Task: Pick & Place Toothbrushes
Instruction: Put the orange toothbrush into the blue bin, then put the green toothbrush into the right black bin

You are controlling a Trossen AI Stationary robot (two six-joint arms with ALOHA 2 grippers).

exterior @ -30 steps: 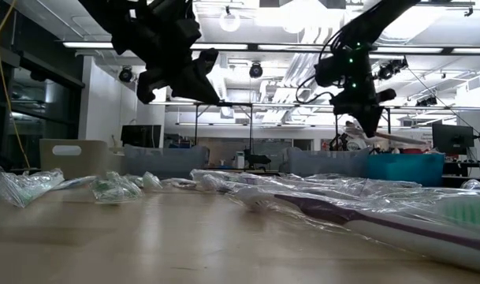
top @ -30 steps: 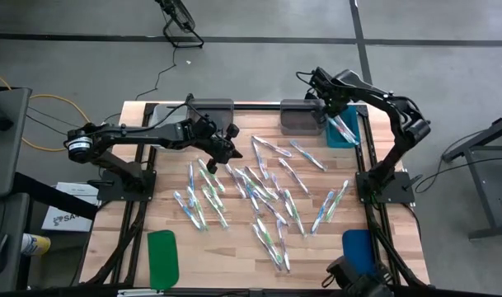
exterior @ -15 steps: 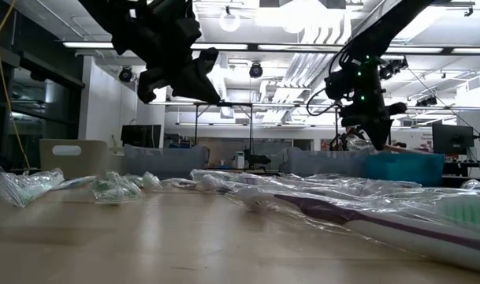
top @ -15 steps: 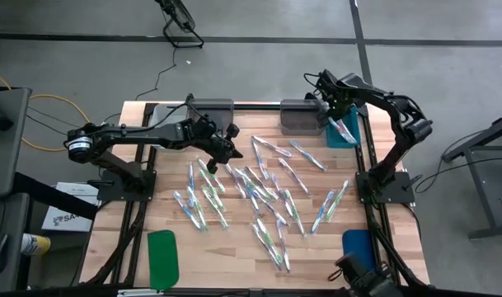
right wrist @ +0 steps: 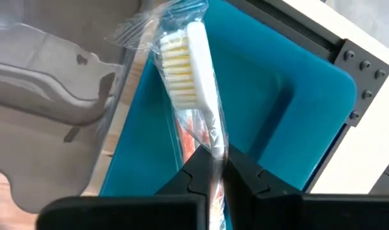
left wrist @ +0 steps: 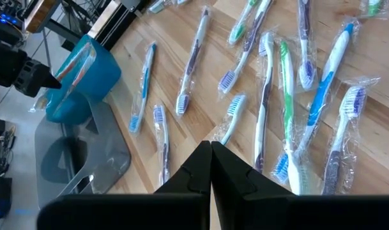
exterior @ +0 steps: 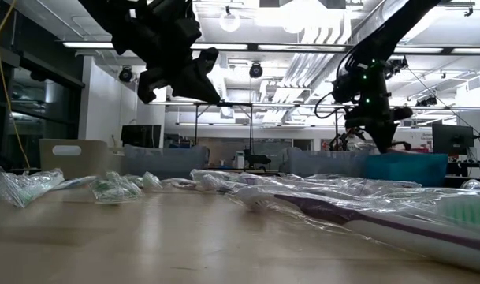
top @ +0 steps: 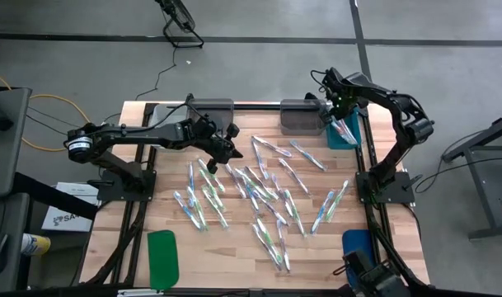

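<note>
Wooden table point(top: 160, 210), wrapped toothbrushes point(top: 263, 198) scattered mid-table at mixed angles.
Your right gripper point(right wrist: 218, 167) pinches one wrapped toothbrush point(right wrist: 193, 76) over the blue bin point(top: 347, 132), bristle head pointing away from the fingers; your left gripper point(left wrist: 211, 148), fingers pressed together, hovers above the scatter.

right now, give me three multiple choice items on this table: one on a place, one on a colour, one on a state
1. Where is the right tool?
A. over the blue bin
B. over the green pad
C. beside the left arm's base

2. What colour is the flat pad at the table's near left?
A. pink
B. green
C. white

3. How is the left tool?
A. shut on a wrapped toothbrush
B. wide open
C. shut, empty

Answers: 1 A, it holds a wrapped toothbrush over the blue bin; 2 B, the high view shows green; 3 C, its fingers meet with nothing between.
</note>
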